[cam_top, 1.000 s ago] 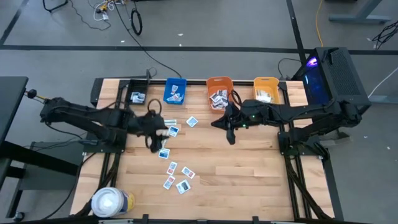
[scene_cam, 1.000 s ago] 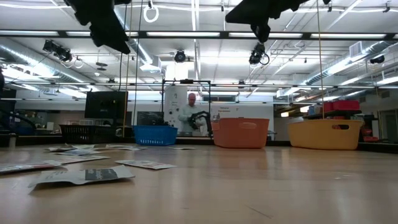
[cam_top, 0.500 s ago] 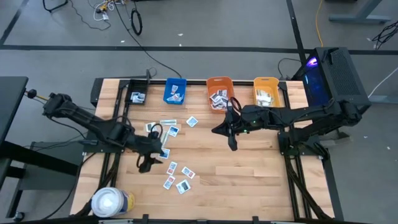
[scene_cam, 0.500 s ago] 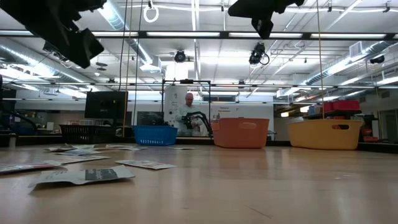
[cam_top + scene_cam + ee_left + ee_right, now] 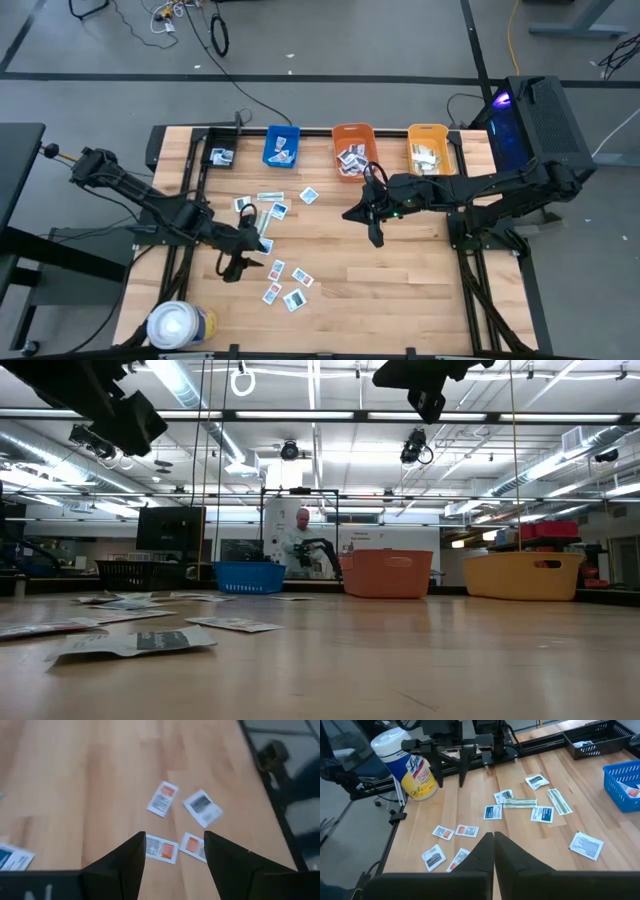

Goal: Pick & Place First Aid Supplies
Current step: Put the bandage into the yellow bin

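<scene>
Your left gripper point(image 5: 237, 266) hangs above the counter point(image 5: 400, 290) with its jaws apart and empty, and four small first aid packets point(image 5: 162, 799) lie loose on the wood just beyond and below the fingertips point(image 5: 139, 841). Your right gripper point(image 5: 375, 237) hovers mid-counter near the orange bin point(image 5: 352, 148), jaws together and holding nothing, well apart from the packets.
</scene>
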